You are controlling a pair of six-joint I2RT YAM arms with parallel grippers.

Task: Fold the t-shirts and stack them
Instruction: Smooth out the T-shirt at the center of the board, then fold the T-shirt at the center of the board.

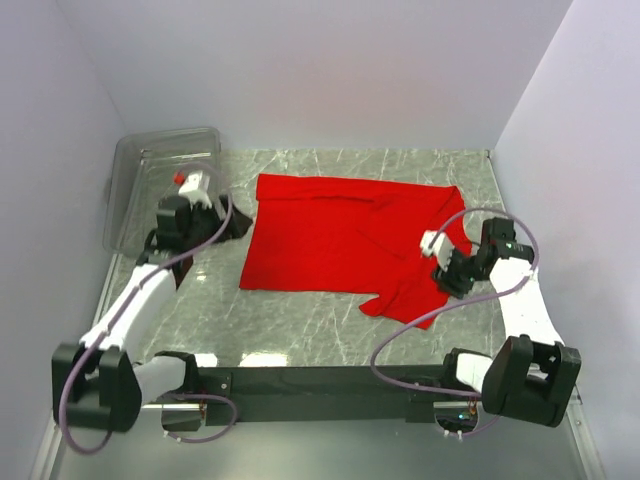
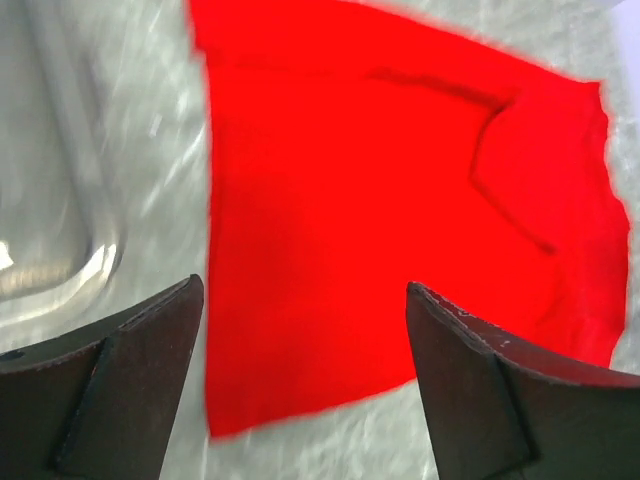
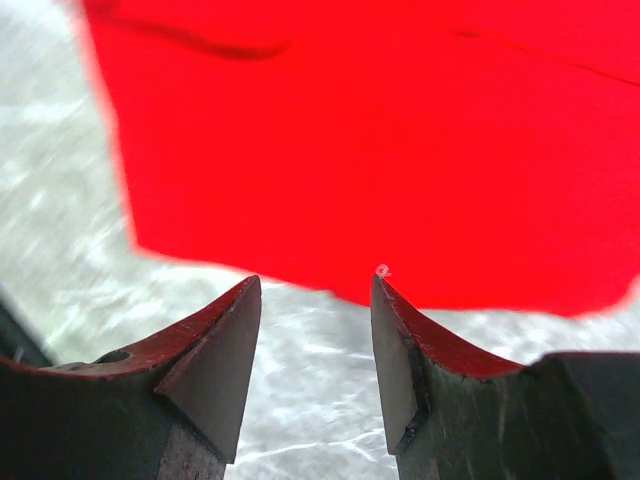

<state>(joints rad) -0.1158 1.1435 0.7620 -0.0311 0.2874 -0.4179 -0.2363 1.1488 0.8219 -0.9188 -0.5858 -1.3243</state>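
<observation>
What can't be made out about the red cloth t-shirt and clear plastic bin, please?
Top view: the right arm covers the right edge of the red cloth t-shirt; the left arm hides part of the clear plastic bin.
Left wrist view: bin blurred, cut off at the left edge.
Right wrist view: shirt blurred, cut off at the top.

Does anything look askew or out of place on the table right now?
The bright red cloth t-shirt lies unevenly folded: a flap juts toward the near edge by the right gripper. Nothing spilled or damaged.
</observation>
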